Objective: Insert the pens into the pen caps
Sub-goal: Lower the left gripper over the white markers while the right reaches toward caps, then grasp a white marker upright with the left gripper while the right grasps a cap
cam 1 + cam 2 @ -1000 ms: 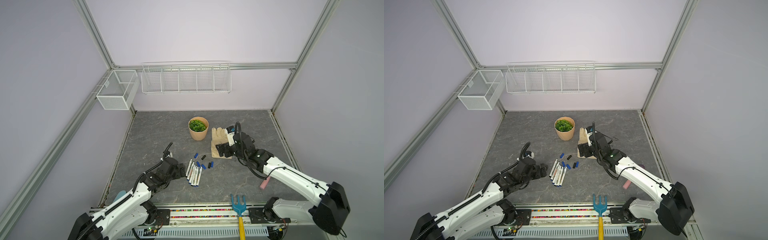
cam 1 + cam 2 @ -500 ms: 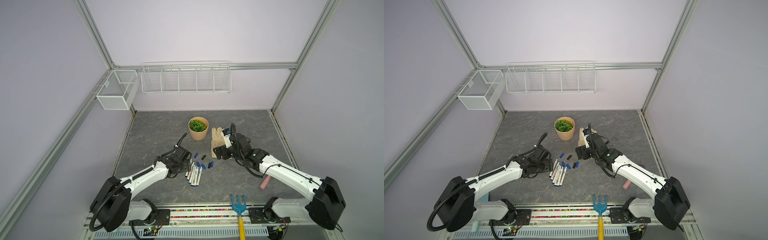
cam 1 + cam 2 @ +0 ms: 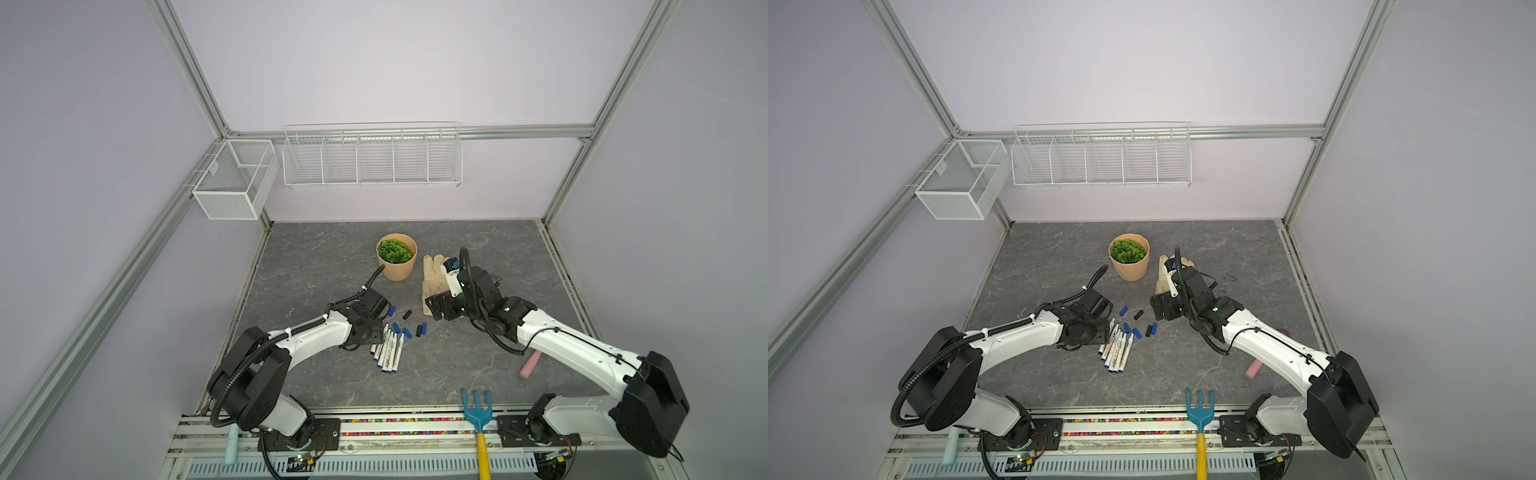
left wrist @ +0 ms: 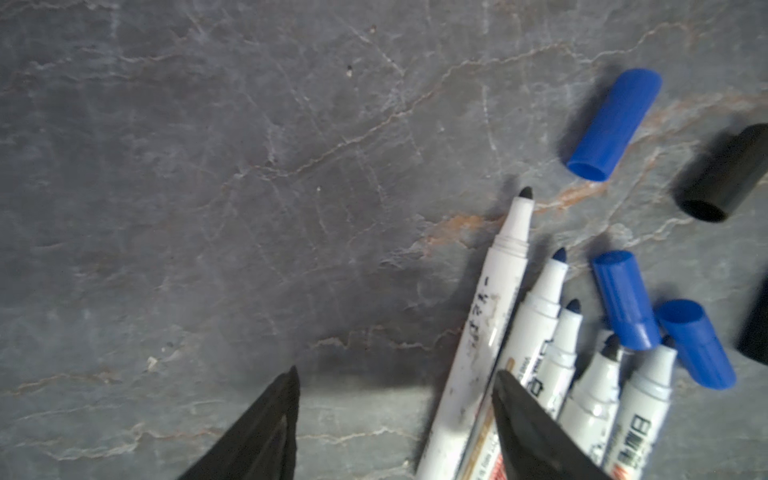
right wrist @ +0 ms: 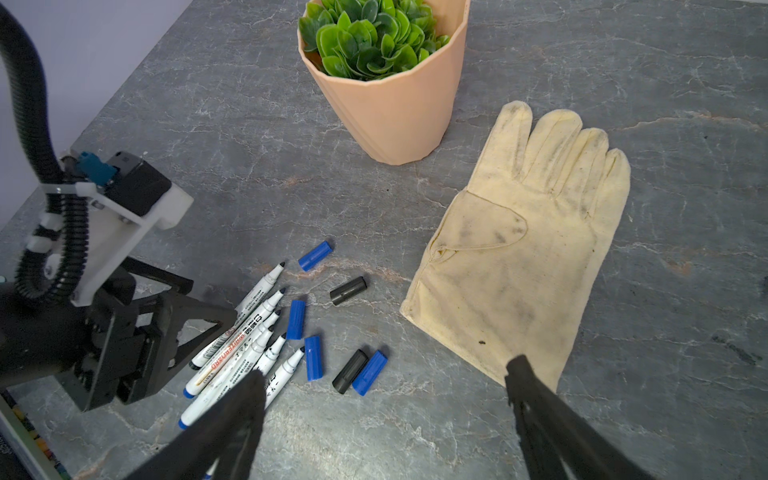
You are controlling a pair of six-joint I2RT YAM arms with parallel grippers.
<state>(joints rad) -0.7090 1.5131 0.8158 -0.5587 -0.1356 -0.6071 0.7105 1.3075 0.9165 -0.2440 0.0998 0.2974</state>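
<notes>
Left-arm reach is the big change from a second ago: the left gripper (image 3: 375,330), then well short of the slim white-barrelled marker pens (image 3: 388,351), now sits at the left edge of their row, while the right gripper (image 3: 436,309) has shifted only a little. The pens lie flat and uncapped, side by side on the grey marbled tabletop (image 3: 311,270), with their felt tips pointing toward the back. In the left wrist view the left gripper (image 4: 395,370) has its jaws apart, astride the outermost, black-tipped pen (image 4: 478,353). One of its fingers (image 4: 532,432) crosses over the neighbouring barrel and the other is above bare stone; whether either touches the pen cannot be told. The short plastic pen caps (image 5: 312,357) lie on their sides just past the tips, between the pens and the cream fabric glove (image 5: 519,249). Four are blue and two are black, and one black (image 5: 350,371) and one blue (image 5: 370,372) lie touching lengthwise. The right gripper (image 5: 386,367) hangs above the table by the glove's cuff with its jaws spread wide and nothing between them. A peach faceted pot (image 3: 397,270) of green leaves stands behind the caps, just beside the glove's fingers. A blue garden fork with a yellow handle (image 3: 477,409) lies at the front edge, and a pink cylinder (image 3: 530,365) lies beside the right arm.
</notes>
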